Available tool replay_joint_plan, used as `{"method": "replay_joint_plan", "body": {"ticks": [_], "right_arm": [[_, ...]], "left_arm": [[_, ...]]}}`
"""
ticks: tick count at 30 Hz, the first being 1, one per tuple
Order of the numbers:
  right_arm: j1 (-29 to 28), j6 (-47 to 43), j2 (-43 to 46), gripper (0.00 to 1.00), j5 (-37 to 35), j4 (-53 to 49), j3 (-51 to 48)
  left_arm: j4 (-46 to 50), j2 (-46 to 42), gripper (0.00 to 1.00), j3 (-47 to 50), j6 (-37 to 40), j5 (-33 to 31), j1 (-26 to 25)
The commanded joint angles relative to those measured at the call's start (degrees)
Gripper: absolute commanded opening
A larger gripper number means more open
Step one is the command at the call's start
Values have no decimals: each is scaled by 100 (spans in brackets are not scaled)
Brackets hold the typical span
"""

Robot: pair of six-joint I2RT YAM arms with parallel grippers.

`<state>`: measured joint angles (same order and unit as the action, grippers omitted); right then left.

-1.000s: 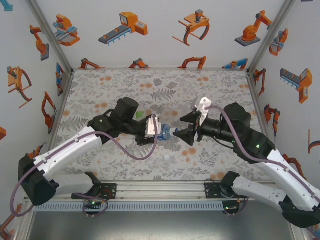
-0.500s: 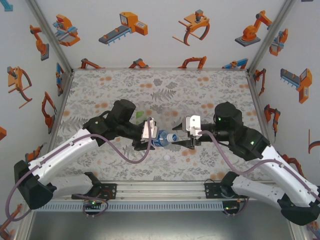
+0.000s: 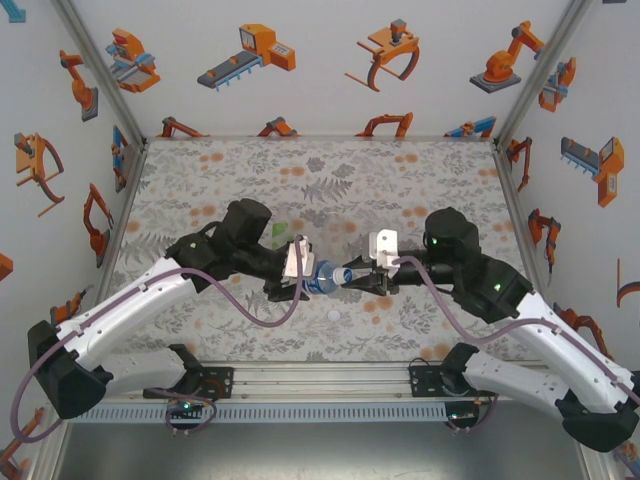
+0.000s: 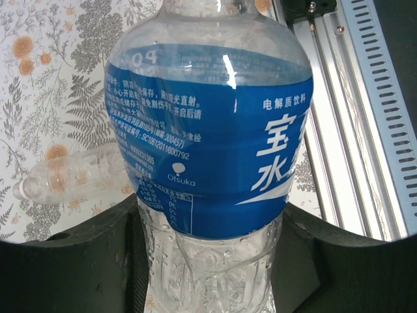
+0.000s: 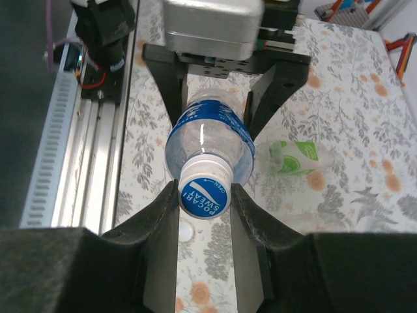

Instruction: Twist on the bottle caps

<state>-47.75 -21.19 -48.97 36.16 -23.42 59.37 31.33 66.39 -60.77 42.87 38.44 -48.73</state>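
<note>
The blue-label bottle (image 5: 208, 140) has its base hidden inside the left gripper (image 5: 218, 104), which is clamped round its body above the mat (image 3: 400, 170). The right gripper (image 5: 204, 197) pinches its cap (image 5: 205, 177) between both jaws. Beyond that bottle lies a half-hidden green bottle (image 5: 296, 156).

I see white walls (image 3: 320, 100) printed with orange robot cartoons, and silver posts (image 3: 100, 70) in the corners. A grey floral mat (image 3: 330, 170) spreads wall to wall, with an aluminium rail (image 3: 320, 384) along its near edge. Light is even.
</note>
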Motion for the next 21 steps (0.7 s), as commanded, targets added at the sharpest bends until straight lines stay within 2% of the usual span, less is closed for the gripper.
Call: {"method": "replay_joint_plan", "body": {"ticks": [1, 2, 5, 7, 9, 11, 15, 17, 21], "right_arm": [[-4, 2091, 161, 8, -632, 1101, -451], [-10, 2832, 228, 1, -979, 1356, -611], [-95, 4993, 377, 0, -2561, 1576, -914], [-129, 6641, 372, 0, -3497, 1123, -894], [-129, 7872, 191, 0, -3933, 529, -693], [-127, 8832, 27, 0, -3992, 272, -605], [-127, 9599, -212, 0, -4094, 20, -436], [-130, 9607, -332, 0, -4247, -403, -196], [-127, 9208, -490, 0, -4207, -262, -58]], "left_arm": [[-395, 31, 0, -43, -68, -209, -27], [-517, 48, 0, -10, -78, -301, -23], [-851, 135, 0, 47, -72, -472, -23], [-947, 219, 0, 41, -29, -528, -23], [-1027, 298, 0, 22, 2, -580, -14], [-1114, 371, 0, 22, 48, -576, -12], [-1153, 506, 0, -7, 124, -574, -14], [-1147, 530, 0, -12, 143, -566, -14], [-1134, 533, 0, 4, 188, -556, -14]]}}
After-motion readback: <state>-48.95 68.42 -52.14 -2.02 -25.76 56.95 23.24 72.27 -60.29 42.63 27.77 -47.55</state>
